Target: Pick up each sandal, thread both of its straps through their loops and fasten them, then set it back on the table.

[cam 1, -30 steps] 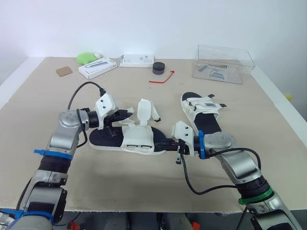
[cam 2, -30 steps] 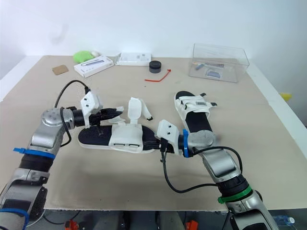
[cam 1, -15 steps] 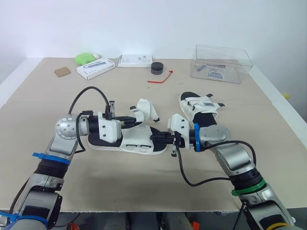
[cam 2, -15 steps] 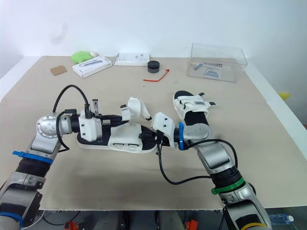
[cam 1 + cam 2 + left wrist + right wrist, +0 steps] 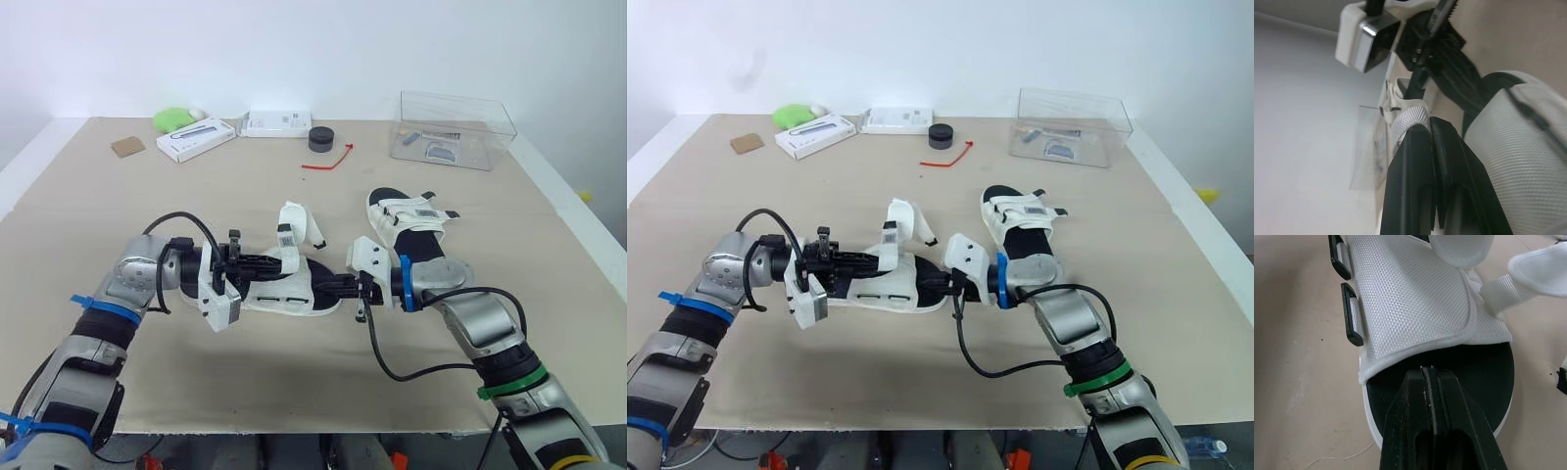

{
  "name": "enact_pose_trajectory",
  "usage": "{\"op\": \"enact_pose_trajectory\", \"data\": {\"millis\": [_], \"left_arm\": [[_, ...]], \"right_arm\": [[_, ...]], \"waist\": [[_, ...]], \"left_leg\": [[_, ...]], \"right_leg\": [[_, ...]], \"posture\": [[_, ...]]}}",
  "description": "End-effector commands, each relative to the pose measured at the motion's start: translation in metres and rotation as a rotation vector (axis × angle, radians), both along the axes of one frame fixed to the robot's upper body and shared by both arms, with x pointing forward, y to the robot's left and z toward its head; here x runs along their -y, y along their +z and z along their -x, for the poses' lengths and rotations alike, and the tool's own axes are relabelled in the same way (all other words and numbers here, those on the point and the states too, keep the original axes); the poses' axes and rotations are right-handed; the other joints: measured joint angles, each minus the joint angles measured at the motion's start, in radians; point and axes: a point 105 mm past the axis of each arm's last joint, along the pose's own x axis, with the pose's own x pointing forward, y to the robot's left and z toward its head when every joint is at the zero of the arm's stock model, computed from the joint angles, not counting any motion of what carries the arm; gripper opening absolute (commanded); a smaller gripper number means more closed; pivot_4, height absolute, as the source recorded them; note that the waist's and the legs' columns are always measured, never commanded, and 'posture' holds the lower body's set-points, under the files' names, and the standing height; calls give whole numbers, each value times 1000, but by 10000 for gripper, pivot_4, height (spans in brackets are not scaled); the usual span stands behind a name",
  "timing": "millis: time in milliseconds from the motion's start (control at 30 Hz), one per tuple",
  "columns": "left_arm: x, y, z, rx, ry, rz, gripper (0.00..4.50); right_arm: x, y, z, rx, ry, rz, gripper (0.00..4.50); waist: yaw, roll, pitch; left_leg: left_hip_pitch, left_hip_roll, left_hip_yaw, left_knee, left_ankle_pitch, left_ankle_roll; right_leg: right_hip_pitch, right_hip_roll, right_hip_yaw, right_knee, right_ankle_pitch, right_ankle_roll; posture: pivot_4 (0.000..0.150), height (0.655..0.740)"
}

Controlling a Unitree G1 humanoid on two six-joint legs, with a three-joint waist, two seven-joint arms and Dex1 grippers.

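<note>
Sandal point(image 5: 286, 292) clenched by both: left tool point(image 5: 1429, 128) on strap point(image 5: 1408, 116), right tool point(image 5: 1431, 374) on sole point(image 5: 1486, 369).

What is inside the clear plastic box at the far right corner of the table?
Through the clear box walls, a few small things lie on its floor: a pale rounded item and a dark item. What they are cannot be told.

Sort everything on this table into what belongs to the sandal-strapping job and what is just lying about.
For the job:
near sandal, straps open
far sandal
left gripper, on a strap
right gripper, at the near sandal's end

Lying about:
clear plastic box
white box
flat white pack
black round object
red tie
green object
brown square
</note>
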Motion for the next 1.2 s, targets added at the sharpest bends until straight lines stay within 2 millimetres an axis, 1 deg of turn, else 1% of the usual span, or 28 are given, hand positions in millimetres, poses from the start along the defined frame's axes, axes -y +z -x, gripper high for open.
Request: {"op": "enact_pose_trajectory", "data": {"millis": [33,200,367,500,667,767,867,933,967,1000,1067,1133,1200], "left_arm": [[0,9,6,104,-54,-12,843],[-5,4,19,280,-166,-114,843],[-7,2,22,355,-183,-196,843],[-9,1,19,384,-176,-230,843],[-10,5,5,385,-130,-213,843],[-10,4,4,369,-136,-206,843],[-17,2,1,278,-107,-150,8336],[-20,0,-1,222,-84,-126,18752],[-21,-1,-1,204,-78,-121,22171],[-24,-4,-2,158,-50,-109,27292],[-28,-7,-1,78,-7,-89,34614],[-33,-11,3,-48,56,-85,34614],[-39,-15,13,-144,76,-118,34614]], "right_arm": [[-2,4,1,42,22,5,0],[-3,4,2,46,29,7,0],[-5,6,1,53,33,2,0],[-6,7,1,55,36,0,0],[-5,9,0,60,36,1,0],[-5,9,0,64,38,4,0],[-4,9,0,68,40,7,0],[-4,9,0,68,41,7,0],[-4,9,0,68,42,7,0],[-4,9,0,68,42,8,0],[-4,9,0,69,43,8,0],[-3,9,0,69,45,10,0],[-3,8,0,67,48,12,0]], "waist": [[0,0,0],[1,0,0],[0,0,0],[0,0,0],[0,0,0],[0,0,0],[-1,0,0],[-1,0,0],[-1,0,0],[-1,0,0],[-3,0,0],[-7,0,0],[-9,0,0]], "left_leg": [[0,0,0,0,0,0],[0,0,0,0,0,0],[0,0,1,0,0,0],[0,0,1,0,0,0],[0,0,2,0,0,0],[0,0,2,0,0,0],[0,0,2,0,0,1],[1,0,3,0,0,1],[1,0,3,0,0,1],[1,0,3,0,0,1],[1,0,3,0,0,1],[1,1,3,0,0,1],[1,1,3,0,-1,1]], "right_leg": [[0,0,0,0,0,0],[0,0,0,-1,0,0],[0,-1,0,-1,0,0],[0,-2,-1,0,0,0],[0,-2,-2,-1,1,1],[0,-3,-2,-1,1,1],[0,-4,-3,-1,1,1],[0,-5,-3,0,1,0],[0,-6,-3,0,1,0],[0,-6,-3,0,1,0],[0,-6,-3,0,1,0],[-1,-6,-3,0,1,0],[-1,-6,-3,0,1,0]], "posture": [[1500,7400],[1500,7400],[1500,7400],[1500,7400],[1500,7400],[1500,7400],[1500,7400],[1500,7400],[1500,7400],[1500,7400],[1500,7400],[1500,7400],[1500,7400]]}}
